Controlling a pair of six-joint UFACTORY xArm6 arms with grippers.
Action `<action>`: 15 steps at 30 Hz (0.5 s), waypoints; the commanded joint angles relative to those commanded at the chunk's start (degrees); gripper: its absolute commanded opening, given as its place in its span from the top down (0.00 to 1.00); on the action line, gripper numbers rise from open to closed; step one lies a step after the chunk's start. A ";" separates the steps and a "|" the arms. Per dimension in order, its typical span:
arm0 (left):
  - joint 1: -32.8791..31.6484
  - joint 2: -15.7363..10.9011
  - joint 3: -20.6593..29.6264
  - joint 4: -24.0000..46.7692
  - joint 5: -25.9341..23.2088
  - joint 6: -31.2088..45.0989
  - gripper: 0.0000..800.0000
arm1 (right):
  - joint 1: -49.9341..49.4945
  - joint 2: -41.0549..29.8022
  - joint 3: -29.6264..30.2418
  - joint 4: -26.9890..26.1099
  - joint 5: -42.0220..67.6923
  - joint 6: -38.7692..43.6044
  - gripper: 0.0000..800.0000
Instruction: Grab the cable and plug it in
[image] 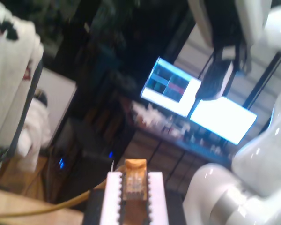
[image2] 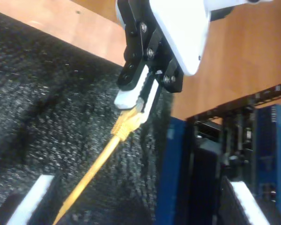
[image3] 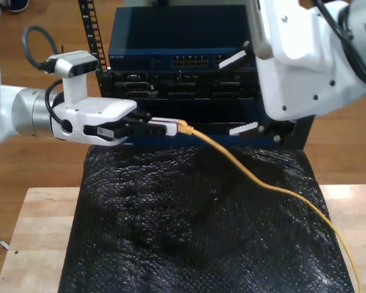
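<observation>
yellow cable (image3: 256, 174) plug sat clamped in my first pincer (image3: 171, 127), pointing sideways along the rack (image3: 177, 61); second pincer (image3: 241, 91) hung open nearer it

Both arms have glossy white shells. The arm at the exterior view's left has a silver-grey metal joint band, a thick black cable looping above it, and a small white-and-grey camera box on top. My first gripper (image3: 174, 127) has a white body, black linkage bars with bright round screw heads, and white fingers (image: 113, 197) with toothed edges. My second gripper (image3: 243, 91) has white ridged fingers (image3: 232, 59) on a bulky white housing with small dark screws.
</observation>
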 joint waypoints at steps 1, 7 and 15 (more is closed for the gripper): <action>0.62 0.26 0.18 -0.44 0.53 -0.09 0.99 | 0.44 -0.09 0.00 0.00 -0.09 -0.18 0.00; 2.55 1.32 0.62 -0.62 2.37 0.00 0.99 | 4.84 -0.26 1.14 0.09 -3.43 -0.26 0.00; 2.55 3.52 2.46 -0.79 6.86 0.09 0.99 | 12.48 -0.53 5.89 -0.18 -16.00 -1.67 0.00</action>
